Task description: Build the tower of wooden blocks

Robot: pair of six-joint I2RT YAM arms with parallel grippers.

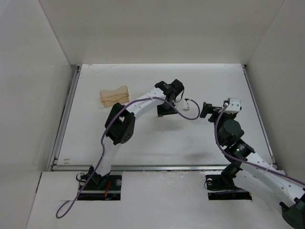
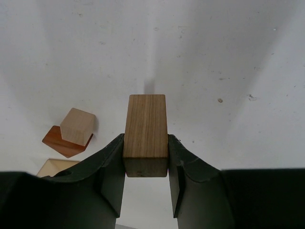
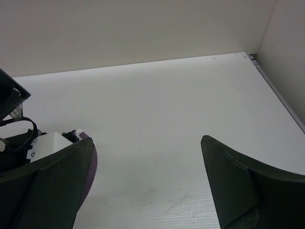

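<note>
Leftovers sit lower left of the left wrist view: pale cube (image 2: 77, 126) seemingly leaning on a reddish-brown wedge (image 2: 59, 143), another pale block (image 2: 52, 167) half hidden below. Smooth, straight-grained tan cuboid (image 2: 146, 126) is mid-frame, clamped between the left gripper (image 2: 145, 149) and its dark fingers, white table (image 2: 228, 57) behind. Right gripper (image 3: 147, 143) gapes wide, holding nothing.

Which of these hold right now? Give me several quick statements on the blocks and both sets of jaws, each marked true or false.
1. The left jaws are closed on a tan wooden cuboid. True.
2. The right jaws clamp a block. False: they stand wide open with nothing between them.
3. A pale wooden cube lies against a reddish-brown wooden piece. True.
4. The tan wavy-edged piece lies between the two arms. False: it lies on the table on the left arm's outer side, far from the right arm.
</note>
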